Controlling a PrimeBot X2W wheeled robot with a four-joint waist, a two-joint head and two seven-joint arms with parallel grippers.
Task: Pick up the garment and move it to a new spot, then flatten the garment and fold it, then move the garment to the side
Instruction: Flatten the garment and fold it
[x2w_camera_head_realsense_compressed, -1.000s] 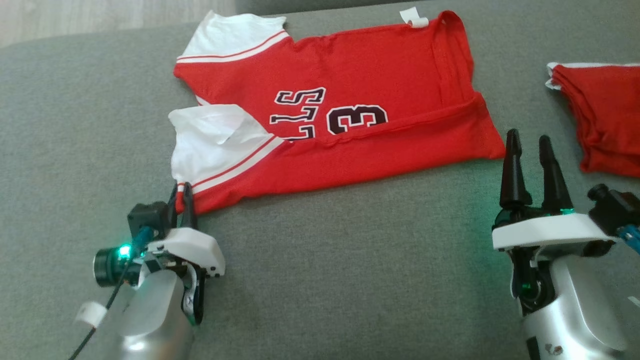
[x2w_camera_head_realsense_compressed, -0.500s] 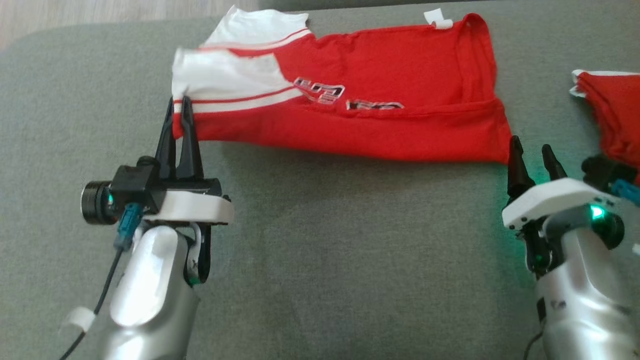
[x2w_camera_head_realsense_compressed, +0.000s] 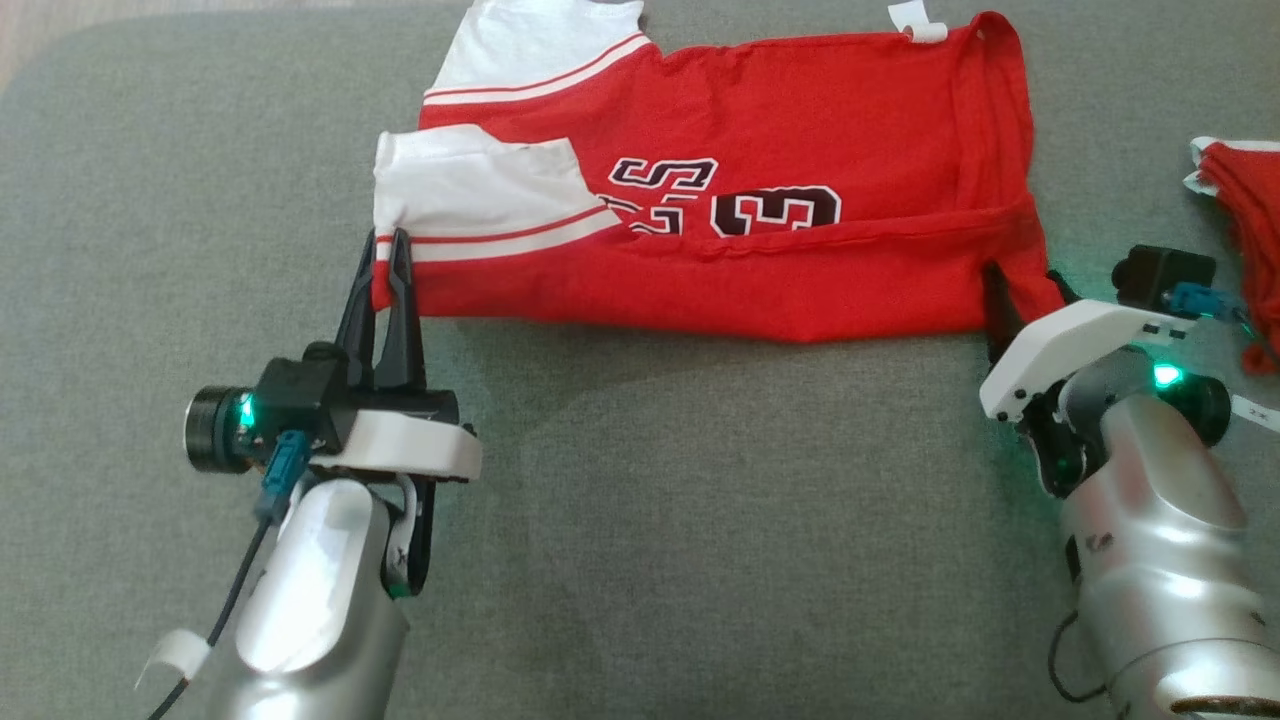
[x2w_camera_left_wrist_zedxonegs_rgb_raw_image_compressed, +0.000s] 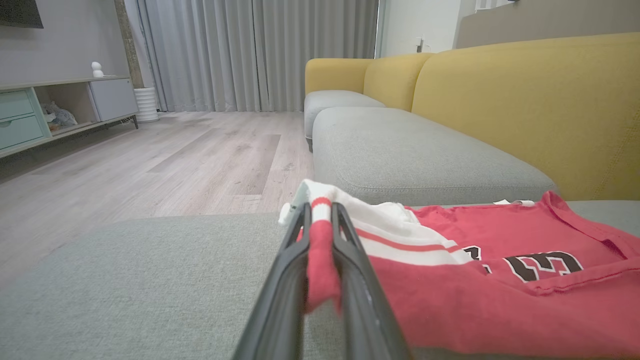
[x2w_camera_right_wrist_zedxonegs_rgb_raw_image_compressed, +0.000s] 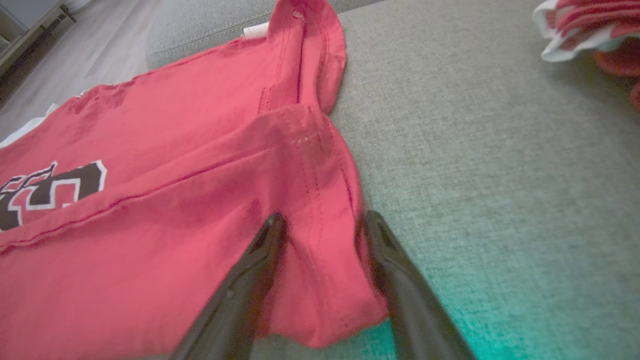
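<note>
Now the right gripper (x2w_camera_right_wrist_zedxonegs_rgb_raw_image_compressed: 321, 217) has come down to the garment (x2w_camera_head_realsense_compressed: 760, 150). A second ago it stood higher, beside the hem corner, with its fingers upright. Its two fingers stand parted, one on either side of the near hem corner, with a loose ridge of red cloth between them and no pinch on it. The left gripper (x2w_camera_head_realsense_compressed: 386, 240) keeps its clamp, fingers squeezed together on the red-and-white sleeve edge, as it was half a second back. Ahead of both grippers the shirt lies stretched across the grey cushion (x2w_camera_head_realsense_compressed: 650, 550), its near edge doubled over. The black lettering reads again beyond the fold; a moment ago it was nearly swallowed.

From the head, the right fingers (x2w_camera_head_realsense_compressed: 992, 285) are mostly tucked behind the white housing, only the two dark tips clear. The fold covers the lower part of the lettering. The far sleeve runs off the top of the frame. Out past the right gripper, a second red garment (x2w_camera_head_realsense_compressed: 1245, 230) is cut by the frame edge.
</note>
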